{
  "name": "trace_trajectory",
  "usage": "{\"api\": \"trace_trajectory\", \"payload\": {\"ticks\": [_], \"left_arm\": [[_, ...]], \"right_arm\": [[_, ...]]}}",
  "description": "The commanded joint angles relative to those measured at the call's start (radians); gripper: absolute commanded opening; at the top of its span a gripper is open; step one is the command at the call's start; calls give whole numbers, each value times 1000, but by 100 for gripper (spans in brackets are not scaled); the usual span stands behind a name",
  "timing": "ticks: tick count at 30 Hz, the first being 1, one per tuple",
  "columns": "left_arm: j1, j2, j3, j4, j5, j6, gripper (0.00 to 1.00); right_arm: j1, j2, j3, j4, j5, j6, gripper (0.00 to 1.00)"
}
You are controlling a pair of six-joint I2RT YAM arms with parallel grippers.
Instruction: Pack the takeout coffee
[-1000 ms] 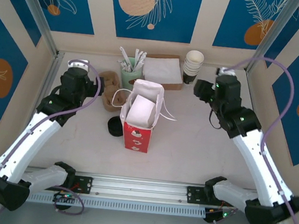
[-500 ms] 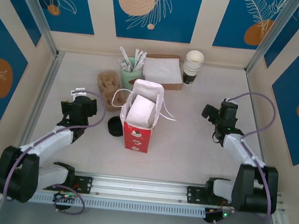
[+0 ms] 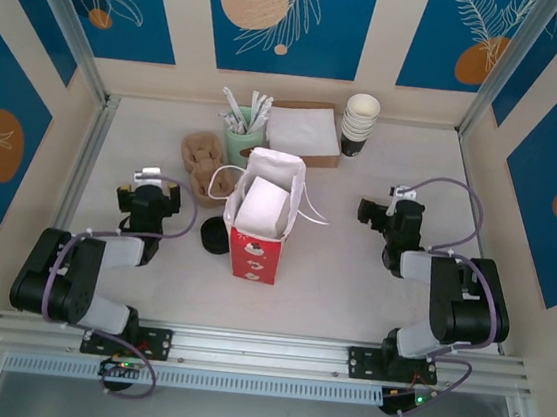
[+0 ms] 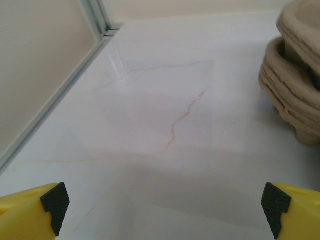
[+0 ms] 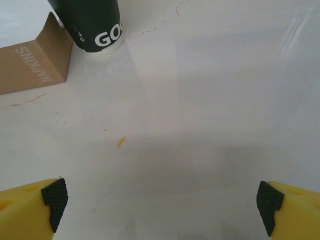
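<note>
Retracted low since earlier: left gripper [image 4: 165, 202], right gripper [image 5: 162, 199] wide open, empty; smooth marbled table [image 4: 150, 100].

White table [image 3: 352, 267] carries bag [image 3: 255, 249], cups [image 3: 359, 123], lids [image 3: 215, 236].

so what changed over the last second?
Both arms folded back toward their bases. The left gripper pulled away from the pulp carriers toward the near left, and the right gripper pulled away from the cup stack toward the near right. Both jaws stand open, nothing held. The paper bag, black lids and cup stack stayed put.
</note>
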Motion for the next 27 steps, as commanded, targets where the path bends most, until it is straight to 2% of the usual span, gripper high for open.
{"api": "trace_trajectory", "payload": {"ticks": [1, 2, 9, 27], "left_arm": [[13, 15, -24, 137, 105, 48, 100], [14, 19, -25, 144, 128, 56, 100], [42, 102, 11, 142, 216, 53, 100], [40, 105, 16, 141, 238, 64, 100]], "right_arm": [[-15, 29, -50, 221, -80, -36, 99], [-14, 12, -31, 158, -89, -42, 99], [-19, 22, -32, 170, -107, -47, 99], [-19, 18, -32, 164, -108, -45, 99]]}}
